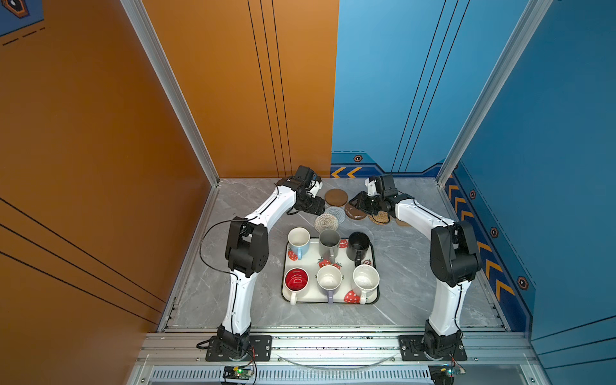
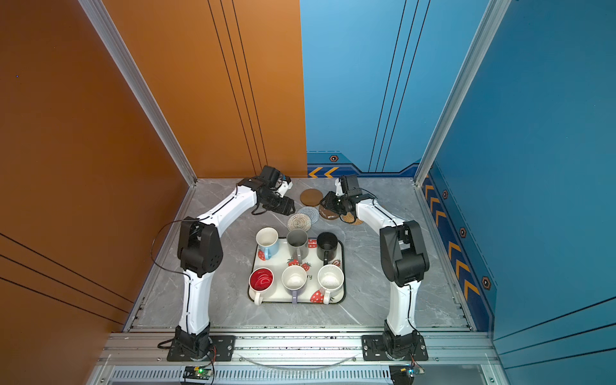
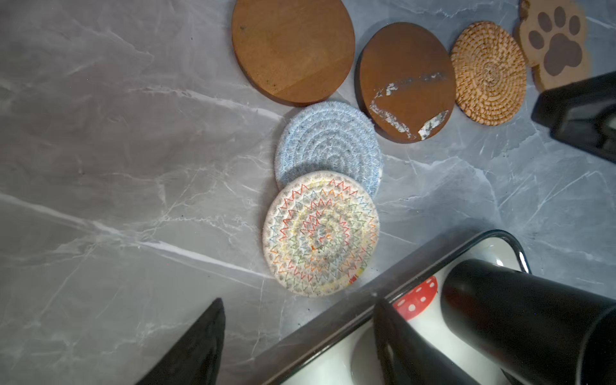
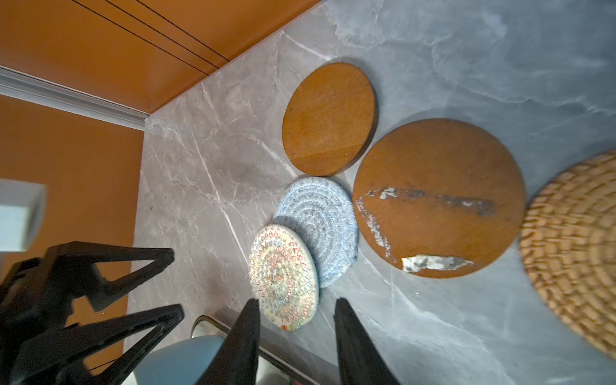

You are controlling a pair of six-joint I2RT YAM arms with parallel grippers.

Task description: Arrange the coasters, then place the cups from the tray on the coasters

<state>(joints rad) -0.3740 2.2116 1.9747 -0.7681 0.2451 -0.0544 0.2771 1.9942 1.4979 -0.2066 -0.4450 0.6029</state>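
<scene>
Six coasters lie at the back of the table: a plain wooden disc (image 1: pixel 336 197), a wooden disc with white scuffs (image 3: pixel 405 81), a grey woven round (image 3: pixel 328 143) with a beige woven round (image 3: pixel 320 233) overlapping its edge, a rattan round (image 3: pixel 488 73) and a paw shape (image 3: pixel 555 43). The tray (image 1: pixel 310 263) holds six cups, among them the light blue (image 1: pixel 298 240) and black (image 1: pixel 358 245) mugs. My left gripper (image 3: pixel 297 300) is open and empty beside the woven rounds. My right gripper (image 4: pixel 296 300) is open and empty over the scuffed disc (image 1: pixel 355 213).
The orange wall (image 1: pixel 233 100) and blue wall (image 1: pixel 383 100) close the back of the table. The tray's back rim (image 3: pixel 333 320) lies close to the beige round. Bare marble (image 1: pixel 410 266) lies either side of the tray.
</scene>
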